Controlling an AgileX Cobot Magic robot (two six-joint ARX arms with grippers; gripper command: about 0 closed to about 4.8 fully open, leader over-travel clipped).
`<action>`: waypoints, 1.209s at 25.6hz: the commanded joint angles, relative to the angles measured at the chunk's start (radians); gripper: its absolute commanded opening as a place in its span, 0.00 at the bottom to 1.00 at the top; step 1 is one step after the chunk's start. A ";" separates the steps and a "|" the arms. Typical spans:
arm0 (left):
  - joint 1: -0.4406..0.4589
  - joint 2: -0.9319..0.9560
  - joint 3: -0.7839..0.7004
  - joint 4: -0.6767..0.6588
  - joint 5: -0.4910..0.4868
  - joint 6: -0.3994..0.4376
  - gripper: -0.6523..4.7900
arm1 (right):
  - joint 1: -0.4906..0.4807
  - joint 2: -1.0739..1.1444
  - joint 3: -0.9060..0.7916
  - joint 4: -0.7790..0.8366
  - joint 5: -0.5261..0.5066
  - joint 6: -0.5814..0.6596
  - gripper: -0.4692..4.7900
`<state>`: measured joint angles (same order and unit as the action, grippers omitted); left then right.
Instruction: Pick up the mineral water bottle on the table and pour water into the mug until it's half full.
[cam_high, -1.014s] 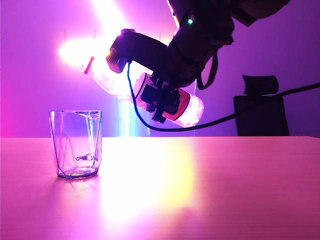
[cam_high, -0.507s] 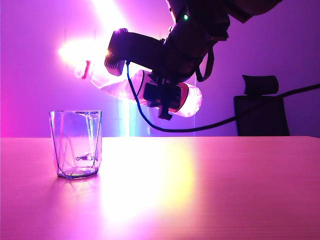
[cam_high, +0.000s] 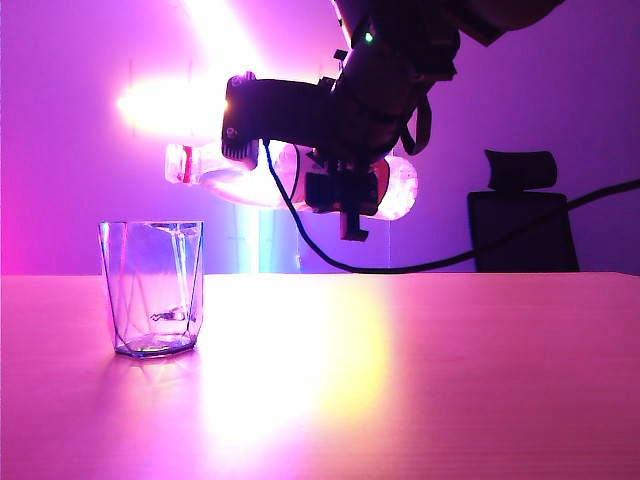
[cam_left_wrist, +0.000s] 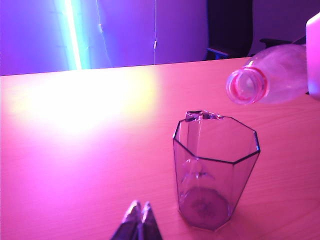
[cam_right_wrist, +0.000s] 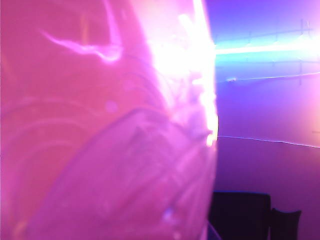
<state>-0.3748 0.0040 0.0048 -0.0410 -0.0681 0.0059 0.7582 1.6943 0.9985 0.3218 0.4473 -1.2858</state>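
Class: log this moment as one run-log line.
right gripper: shut on mineral water bottle, level above mug | left gripper: shut, idle

Magenta-violet wash, blinding backlight glare on the table (cam_high: 300, 360), right wrist view blurred.

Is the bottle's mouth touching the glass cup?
Apart. In the exterior view the mineral water bottle, held by the right gripper, lies level in the air, its mouth well above the mug with bright wall between them.
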 joint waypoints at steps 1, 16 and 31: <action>0.002 0.002 0.004 0.013 0.001 -0.003 0.12 | 0.001 -0.011 0.009 0.049 0.032 -0.031 0.52; -0.003 0.002 0.004 0.013 0.001 -0.003 0.12 | 0.000 -0.011 0.009 0.049 0.053 -0.080 0.51; -0.006 0.002 0.004 0.013 0.001 -0.003 0.12 | 0.000 -0.011 0.009 0.048 0.113 -0.106 0.51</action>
<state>-0.3820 0.0040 0.0048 -0.0410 -0.0681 0.0059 0.7570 1.6943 0.9985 0.3229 0.5488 -1.3804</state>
